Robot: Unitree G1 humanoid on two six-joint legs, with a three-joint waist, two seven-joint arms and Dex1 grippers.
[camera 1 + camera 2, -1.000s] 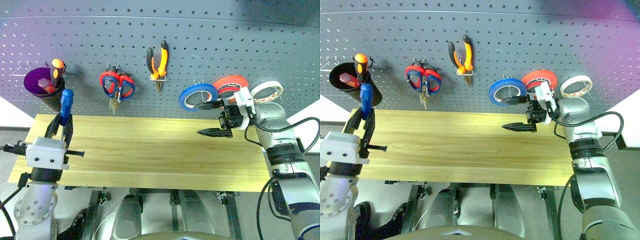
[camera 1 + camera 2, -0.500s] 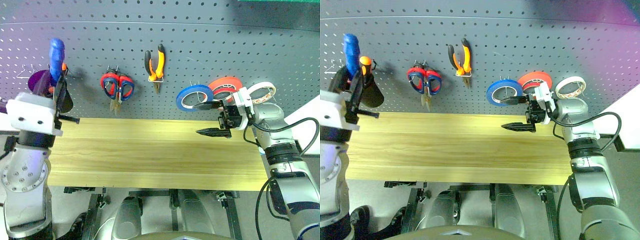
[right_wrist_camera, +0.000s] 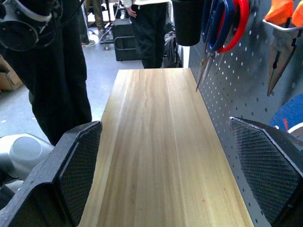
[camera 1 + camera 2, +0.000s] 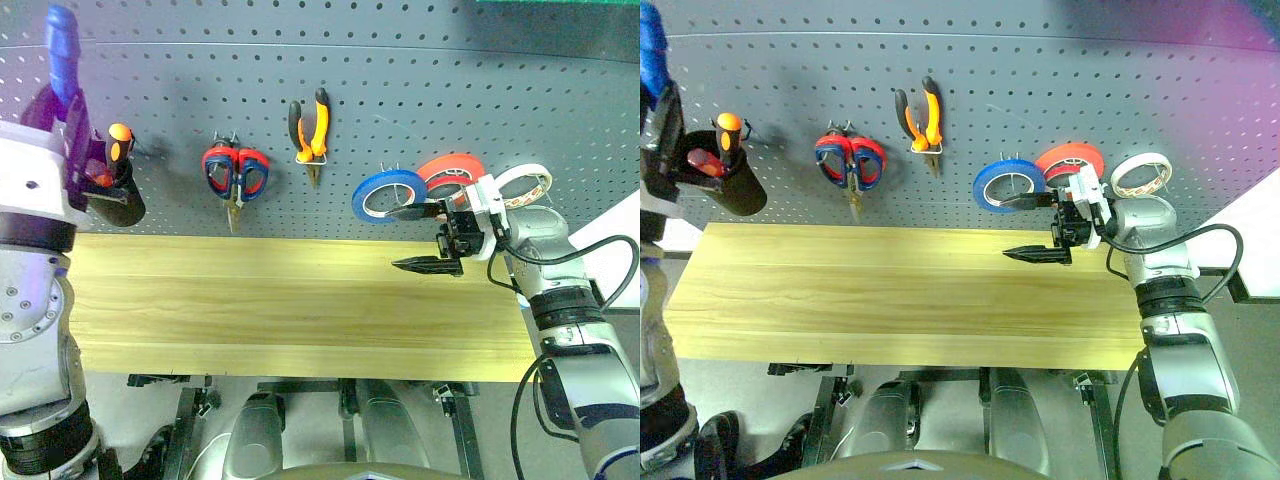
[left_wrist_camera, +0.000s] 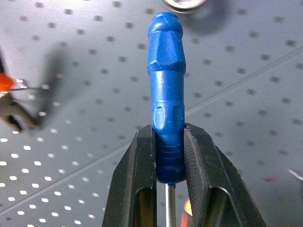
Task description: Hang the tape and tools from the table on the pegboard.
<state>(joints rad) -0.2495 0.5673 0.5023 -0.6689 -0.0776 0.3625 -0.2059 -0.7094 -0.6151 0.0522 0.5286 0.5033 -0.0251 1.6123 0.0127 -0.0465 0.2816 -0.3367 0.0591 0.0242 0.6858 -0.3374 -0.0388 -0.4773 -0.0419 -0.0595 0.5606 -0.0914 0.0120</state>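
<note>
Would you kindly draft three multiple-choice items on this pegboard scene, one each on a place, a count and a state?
1. Where are the pliers?
A. on the table
B. hung on the pegboard
C. in the black cup

2. How many tape rolls hang on the pegboard?
A. one
B. two
C. three

3. What state is the left gripper in?
A. shut on the blue-handled screwdriver
B. open and empty
C. shut on scissors

Answers: 1 B, the pliers hang jaws down in a wire holder. 2 C, blue tape, a red-orange roll and a white roll. 3 A, both fingers clamp the blue handle.
</note>
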